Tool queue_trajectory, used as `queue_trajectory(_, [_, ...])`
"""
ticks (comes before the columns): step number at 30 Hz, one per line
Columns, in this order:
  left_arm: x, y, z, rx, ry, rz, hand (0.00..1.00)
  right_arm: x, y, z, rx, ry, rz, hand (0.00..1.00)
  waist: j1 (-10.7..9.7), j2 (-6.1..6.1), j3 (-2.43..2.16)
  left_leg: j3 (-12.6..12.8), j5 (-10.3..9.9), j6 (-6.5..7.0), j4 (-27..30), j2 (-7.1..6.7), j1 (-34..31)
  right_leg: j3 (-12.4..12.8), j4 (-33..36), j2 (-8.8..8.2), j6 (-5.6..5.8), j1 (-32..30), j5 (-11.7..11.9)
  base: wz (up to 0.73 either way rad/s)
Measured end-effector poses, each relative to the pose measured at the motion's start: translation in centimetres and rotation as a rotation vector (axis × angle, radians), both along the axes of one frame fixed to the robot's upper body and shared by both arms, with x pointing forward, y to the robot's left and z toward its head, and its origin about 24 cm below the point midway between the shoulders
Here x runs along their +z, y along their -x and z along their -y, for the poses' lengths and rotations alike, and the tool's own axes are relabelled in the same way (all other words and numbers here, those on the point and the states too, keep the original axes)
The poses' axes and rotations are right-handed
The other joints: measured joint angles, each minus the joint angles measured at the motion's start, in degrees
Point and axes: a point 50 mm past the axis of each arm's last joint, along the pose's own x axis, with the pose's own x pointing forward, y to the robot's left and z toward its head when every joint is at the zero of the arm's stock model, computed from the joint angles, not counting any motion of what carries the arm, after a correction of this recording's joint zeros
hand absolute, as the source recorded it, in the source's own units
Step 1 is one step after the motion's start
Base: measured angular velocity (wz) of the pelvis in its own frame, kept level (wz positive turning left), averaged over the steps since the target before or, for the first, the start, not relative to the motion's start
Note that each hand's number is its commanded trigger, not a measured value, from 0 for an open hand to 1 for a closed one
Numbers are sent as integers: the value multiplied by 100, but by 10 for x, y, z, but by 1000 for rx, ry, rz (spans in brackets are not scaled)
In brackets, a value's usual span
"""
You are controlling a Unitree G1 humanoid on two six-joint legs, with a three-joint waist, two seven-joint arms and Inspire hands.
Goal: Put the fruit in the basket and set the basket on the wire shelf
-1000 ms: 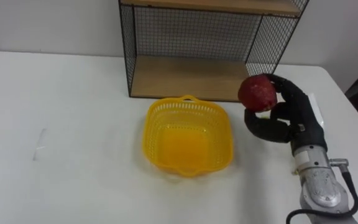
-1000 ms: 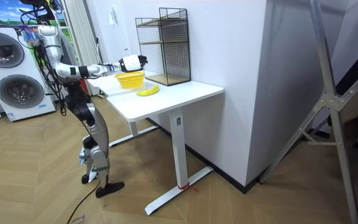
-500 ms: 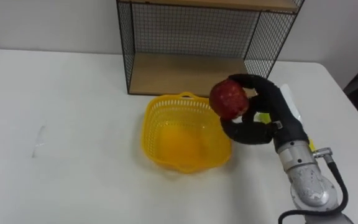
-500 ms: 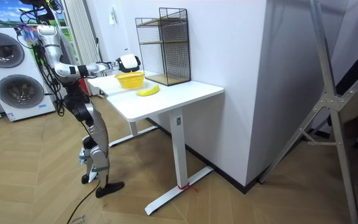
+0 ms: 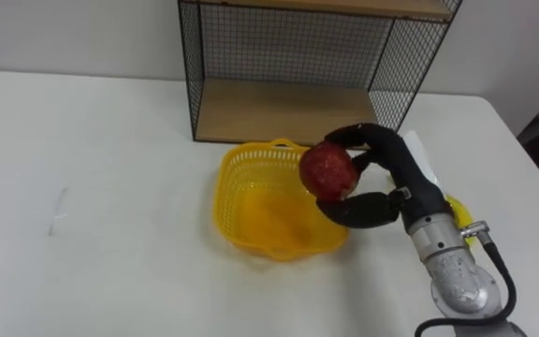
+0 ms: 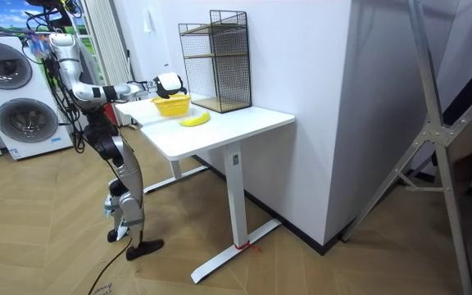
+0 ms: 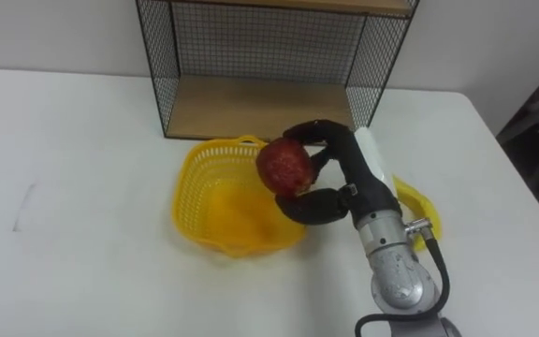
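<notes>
My right hand (image 5: 389,183) is shut on a red apple (image 5: 328,170) and holds it just above the right rim of the yellow plastic basket (image 5: 240,170), which stands with nothing inside on the white table. A yellow banana (image 7: 420,207) lies on the table to the right of the basket, mostly hidden behind my right forearm. Just behind the basket stands the black wire shelf (image 5: 288,110) with wooden boards, its lower board bare. In the room view the robot stands at the table's long side, its arm stretched over the basket (image 6: 171,104).
The white table (image 5: 101,187) stretches wide to the left of the basket. A faint scuff mark (image 5: 58,215) shows on it at the far left. A white wall rises behind the shelf. In the room view washing machines (image 6: 6,90) stand behind the robot.
My right hand has carried the apple left and down, from in front of the shelf's right post to above the basket's right rim. The basket has not moved.
</notes>
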Motion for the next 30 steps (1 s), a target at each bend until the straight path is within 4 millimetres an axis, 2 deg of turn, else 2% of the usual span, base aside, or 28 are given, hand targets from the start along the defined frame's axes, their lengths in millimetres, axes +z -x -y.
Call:
queue_trajectory(17, [0, 3, 0, 1, -16, -4, 0, -2, 1, -7, 38, -2, -16, 0, -18, -2, -1, -16, 0, 0, 1, 0, -4, -14, 1, -3, 0, 8, 0, 0])
queue_trajectory(28, [0, 2, 0, 0, -12, 1, 0, 2, -1, 3, 1, -13, 4, 0, -26, -30, -14, -16, 0, 0, 3, 0, -9, -23, 0, -6, 0, 9, 0, 0])
queue_trajectory(30, [0, 0, 0, 1, -8, 14, 0, 4, -1, 7, -24, -59, 13, 0, -29, -41, -16, -16, 0, 0, 6, 0, -7, -28, -1, -6, 0, 13, 0, 0])
